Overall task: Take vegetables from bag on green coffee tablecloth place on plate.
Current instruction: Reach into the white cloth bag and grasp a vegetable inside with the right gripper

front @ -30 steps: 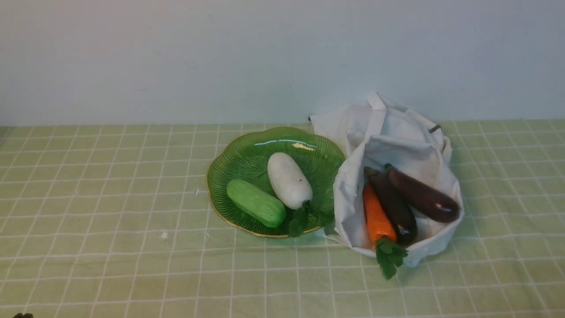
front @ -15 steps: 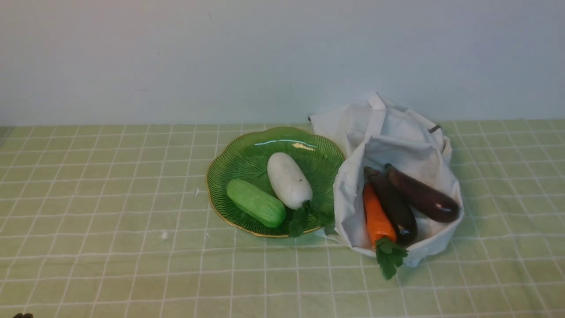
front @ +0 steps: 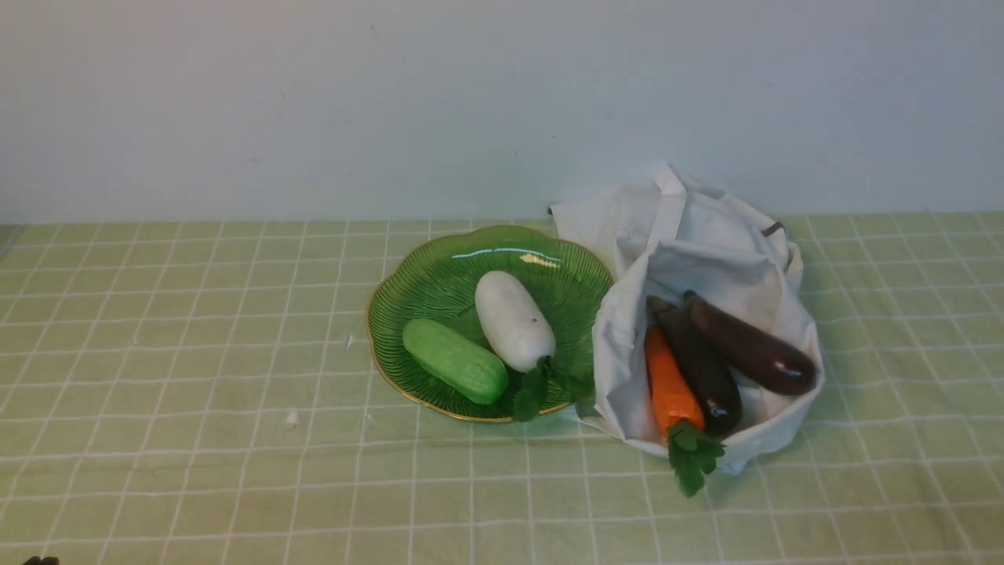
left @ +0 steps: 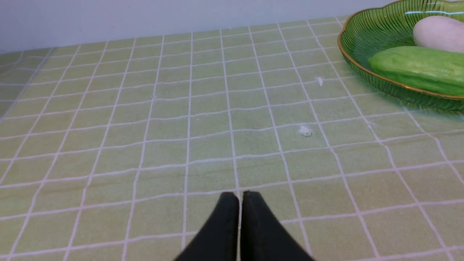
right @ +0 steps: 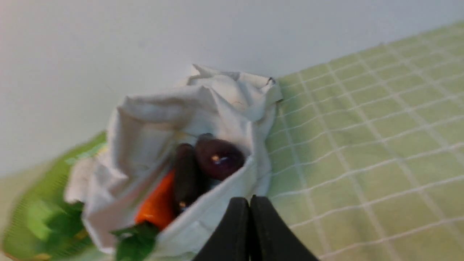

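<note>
Pale green checked tablecloth (front: 196, 353) covers the whole surface, white grid lines running back to a plain wall. Just left of centre sits the translucent green glass plate (front: 439, 290) with its scalloped gold rim. Two items are on it. A stubby light green cucumber (front: 455, 361) lies at the near left, and a smooth white radish (front: 514, 320) touches it alongside, its dark green leaves (front: 533, 390) spilling to the plate's near edge. Pressed right up against the plate's right side is the crumpled white fabric bag (front: 706, 251), mouth open toward the camera. Inside, three vegetables lie side by side. The orange carrot (front: 671, 384) is on the left, its leafy green top (front: 694, 461) hanging over the bag's lip onto the cloth. A glossy dark purple-brown eggplant (front: 702, 365) is in the middle, and a second eggplant (front: 753, 347) angles off to the right. The left hand (left: 239, 197) is over bare cloth, apart from the plate, black fingers pressed together with nothing between them. The right hand (right: 249, 203), seen in a blurred wrist view, sits just short of the bag's mouth, fingers likewise closed tight and empty. A couple of small white crumbs (front: 292, 419) dot the cloth left of the plate.
</note>
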You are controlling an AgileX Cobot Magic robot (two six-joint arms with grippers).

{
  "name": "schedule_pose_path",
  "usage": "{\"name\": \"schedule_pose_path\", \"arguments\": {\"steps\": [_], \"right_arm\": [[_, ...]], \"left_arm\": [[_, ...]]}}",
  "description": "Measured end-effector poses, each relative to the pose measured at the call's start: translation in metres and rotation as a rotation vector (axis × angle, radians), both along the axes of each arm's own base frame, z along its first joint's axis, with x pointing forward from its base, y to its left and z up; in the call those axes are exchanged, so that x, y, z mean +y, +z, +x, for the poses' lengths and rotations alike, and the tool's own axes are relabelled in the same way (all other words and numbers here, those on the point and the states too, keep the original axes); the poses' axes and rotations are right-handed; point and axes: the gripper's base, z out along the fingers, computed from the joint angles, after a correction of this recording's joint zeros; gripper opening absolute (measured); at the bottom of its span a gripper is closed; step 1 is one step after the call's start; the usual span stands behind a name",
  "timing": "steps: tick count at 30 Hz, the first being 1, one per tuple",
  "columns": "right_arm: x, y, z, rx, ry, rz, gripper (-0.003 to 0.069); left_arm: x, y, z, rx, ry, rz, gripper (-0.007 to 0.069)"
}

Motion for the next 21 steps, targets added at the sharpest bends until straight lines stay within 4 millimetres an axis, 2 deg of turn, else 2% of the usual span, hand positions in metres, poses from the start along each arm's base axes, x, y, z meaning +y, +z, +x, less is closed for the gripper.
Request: {"name": "schedule_pose_path", "arguments": {"steps": [5, 17, 19, 21], "right_arm": [[0.003, 0.004, 0.000, -0.007, 0.000, 0.276, -0.0015], [0.000, 0.010, 0.001, -0.077, -0.035, 0.306, -0.0015], [-0.001, 0.023, -0.001, -0.122, -0.025, 0.240, -0.0015], [-0.001, 0.050, -0.005, -0.220, -0.019, 0.112, -0.0015]], "left_arm": [[0.000, 0.000, 0.000, 0.000, 0.000, 0.000, -0.0004], [0.000, 0.000, 0.000, 0.000, 0.000, 0.000, -0.0004], [0.000, 0.000, 0.000, 0.000, 0.000, 0.000, -0.0004], [0.000, 0.000, 0.000, 0.000, 0.000, 0.000, -0.0004]]}}
